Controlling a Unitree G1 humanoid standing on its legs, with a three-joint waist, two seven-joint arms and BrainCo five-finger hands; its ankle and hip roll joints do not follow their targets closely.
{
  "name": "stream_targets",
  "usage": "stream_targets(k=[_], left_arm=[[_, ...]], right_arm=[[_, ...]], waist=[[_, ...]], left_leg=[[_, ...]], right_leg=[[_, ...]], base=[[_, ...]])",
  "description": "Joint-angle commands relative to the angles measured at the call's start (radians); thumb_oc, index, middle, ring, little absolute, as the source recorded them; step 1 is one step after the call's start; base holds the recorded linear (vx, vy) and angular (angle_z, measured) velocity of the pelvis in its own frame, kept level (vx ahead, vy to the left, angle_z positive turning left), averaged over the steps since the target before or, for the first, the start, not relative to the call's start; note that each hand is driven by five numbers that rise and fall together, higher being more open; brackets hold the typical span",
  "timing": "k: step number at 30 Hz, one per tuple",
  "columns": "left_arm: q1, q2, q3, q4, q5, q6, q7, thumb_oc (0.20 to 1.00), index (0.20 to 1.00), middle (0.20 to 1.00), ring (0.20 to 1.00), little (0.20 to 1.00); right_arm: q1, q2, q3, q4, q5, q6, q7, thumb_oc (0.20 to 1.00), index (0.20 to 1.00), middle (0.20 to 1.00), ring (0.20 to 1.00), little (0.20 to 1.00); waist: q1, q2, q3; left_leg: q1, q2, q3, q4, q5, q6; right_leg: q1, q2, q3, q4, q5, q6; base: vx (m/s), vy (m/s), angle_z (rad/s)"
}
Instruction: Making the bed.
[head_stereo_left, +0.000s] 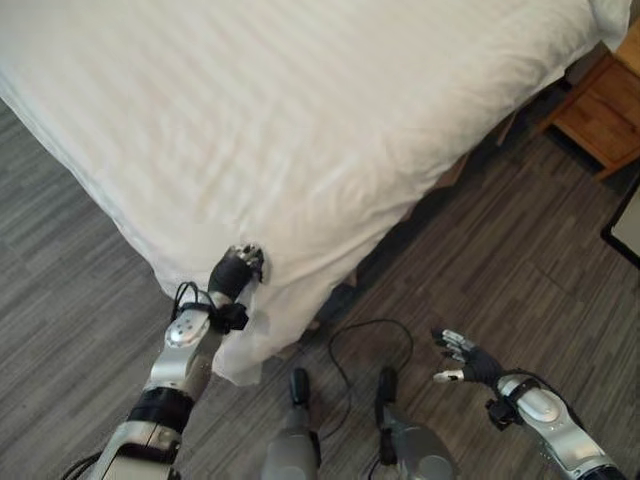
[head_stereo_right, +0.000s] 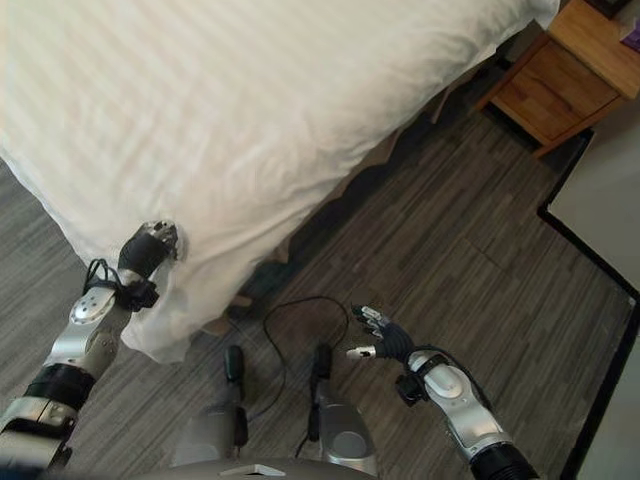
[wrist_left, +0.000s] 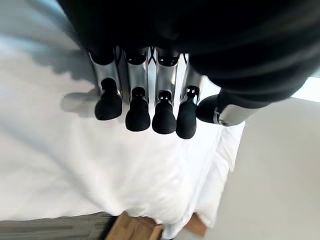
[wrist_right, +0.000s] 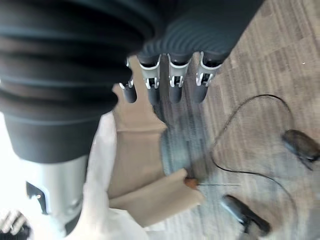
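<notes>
Left hand fingers curled on duvet corner; wrist view confirms.

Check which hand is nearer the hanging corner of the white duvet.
Left. The left hand is right at the corner of the white duvet, where it drapes off the bed. The right hand hangs over the wood floor, fingers open, well clear of the duvet.

Bed with white cover, standing on grey wood-grain floor.
The bed occupies the upper left and centre of the frame; a white striped duvet lies spread over it, its corner hanging down toward the floor at lower centre. A wooden nightstand stands on the floor at the upper right, beside the bed.
</notes>
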Motion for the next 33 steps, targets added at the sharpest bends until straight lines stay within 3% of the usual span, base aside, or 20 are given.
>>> stream_targets(k=[1, 4, 6, 7, 8, 14, 19, 21, 27, 29, 33], left_arm=[[-0.018, -0.034, -0.091, 0.187, 0.11, 0.058, 0.009, 0.2, 0.2, 0.2, 0.2, 0.2], [-0.042, -0.057, -0.11, 0.25, 0.162, 0.06, 0.022, 0.2, 0.2, 0.2, 0.2, 0.2], [-0.076, -0.066, -0.098, 0.347, 0.188, 0.062, 0.043, 0.2, 0.2, 0.2, 0.2, 0.2], [-0.077, -0.066, -0.098, 0.347, 0.187, 0.062, 0.042, 0.2, 0.2, 0.2, 0.2, 0.2], [-0.095, -0.063, -0.08, 0.403, 0.207, 0.055, 0.067, 0.2, 0.2, 0.2, 0.2, 0.2], [-0.076, -0.07, 0.002, 0.537, 0.241, 0.061, 0.097, 0.2, 0.2, 0.2, 0.2, 0.2], [0.022, -0.099, 0.062, 0.57, 0.277, 0.048, 0.123, 0.2, 0.2, 0.2, 0.2, 0.2], [0.104, -0.133, 0.137, 0.613, 0.222, 0.048, 0.134, 0.2, 0.2, 0.2, 0.2, 0.2], [0.203, -0.184, 0.186, 0.699, 0.276, 0.067, 0.144, 0.2, 0.2, 0.2, 0.2, 0.2], [0.231, -0.208, 0.246, 0.697, 0.172, 0.057, 0.152, 0.2, 0.2, 0.2, 0.2, 0.2], [0.243, -0.213, 0.292, 0.719, 0.114, 0.06, 0.162, 0.2, 0.2, 0.2, 0.2, 0.2]], right_arm=[[-0.047, -0.026, 0.024, -0.007, -0.057, -0.035, -0.031, 1.0, 1.0, 1.0, 1.0, 1.0], [-0.07, -0.05, 0.031, -0.046, -0.082, -0.045, -0.039, 1.0, 1.0, 1.0, 1.0, 1.0], [-0.058, -0.057, 0.008, -0.069, -0.055, -0.049, -0.052, 1.0, 1.0, 1.0, 1.0, 1.0], [-0.058, -0.057, 0.007, -0.069, -0.056, -0.049, -0.052, 1.0, 1.0, 1.0, 1.0, 1.0], [-0.051, -0.044, -0.012, -0.047, -0.04, -0.05, -0.074, 1.0, 1.0, 1.0, 1.0, 1.0], [-0.049, -0.02, -0.021, -0.033, -0.052, -0.058, -0.106, 1.0, 1.0, 1.0, 1.0, 1.0], [-0.032, 0.006, -0.026, -0.055, -0.04, -0.069, -0.111, 1.0, 1.0, 1.0, 1.0, 1.0], [-0.023, 0.028, -0.023, -0.055, -0.028, -0.081, -0.119, 1.0, 1.0, 1.0, 1.0, 1.0], [0.006, 0.041, -0.019, -0.067, -0.032, -0.084, -0.122, 1.0, 1.0, 1.0, 1.0, 1.0], [0.015, 0.046, -0.013, -0.065, -0.036, -0.088, -0.13, 1.0, 1.0, 1.0, 1.0, 1.0], [0.02, 0.054, -0.011, -0.058, -0.039, -0.089, -0.144, 1.0, 1.0, 1.0, 1.0, 1.0]], waist=[[-0.018, 0.005, 0.004], [-0.025, -0.008, 0.019], [-0.042, -0.053, 0.032], [-0.044, -0.053, 0.029], [-0.055, -0.084, 0.038], [-0.059, -0.135, 0.054], [-0.04, -0.141, 0.073], [-0.021, -0.14, 0.08], [0.006, -0.138, 0.083], [0.029, -0.136, 0.091], [0.044, -0.145, 0.1]], left_leg=[[-0.001, 0.014, -0.018, 0.007, 0.02, -0.009], [-0.025, 0.018, -0.02, 0.007, 0.023, -0.01], [-0.048, 0.036, -0.02, 0.01, 0.023, -0.011], [-0.053, 0.035, -0.021, 0.009, 0.027, -0.011], [-0.067, 0.047, -0.019, 0.011, 0.026, -0.015], [-0.104, 0.06, -0.019, 0.009, 0.034, -0.023], [-0.109, 0.056, -0.021, 0.015, 0.026, -0.021], [-0.108, 0.053, -0.023, 0.016, 0.021, -0.021], [-0.103, 0.045, -0.037, 0.015, 0.022, -0.019], [-0.097, 0.041, -0.051, 0.017, 0.016, -0.018], [-0.105, 0.041, -0.065, 0.018, 0.024, -0.019]], right_leg=[[0.003, -0.022, 0.042, 0.066, 0.002, 0.061], [-0.021, -0.019, 0.044, 0.075, -0.002, 0.061], [-0.049, -0.007, 0.043, 0.086, 0.007, 0.064], [-0.053, -0.008, 0.042, 0.085, 0.01, 0.064], [-0.064, 0.001, 0.044, 0.073, 0.023, 0.066], [-0.089, 0.01, 0.04, 0.05, 0.039, 0.07], [-0.085, 0.014, 0.036, 0.045, 0.035, 0.069], [-0.081, 0.014, 0.03, 0.044, 0.027, 0.067], [-0.065, 0.008, 0.009, 0.055, 0.005, 0.064], [-0.051, 0.005, -0.005, 0.074, -0.016, 0.062], [-0.054, 0.005, -0.019, 0.085, -0.019, 0.059]], base=[[0.01, 0.042, 0.0], [-0.02, 0.004, -0.01], [-0.04, -0.072, 0.04], [-0.04, -0.115, 0.02], [-0.02, -0.051, 0.02], [0.01, -0.038, 0.0], [0.04, -0.011, -0.09], [0.04, -0.015, -0.06], [0.03, -0.032, -0.01], [0.02, -0.069, 0.17], [-0.01, -0.074, 0.14]])
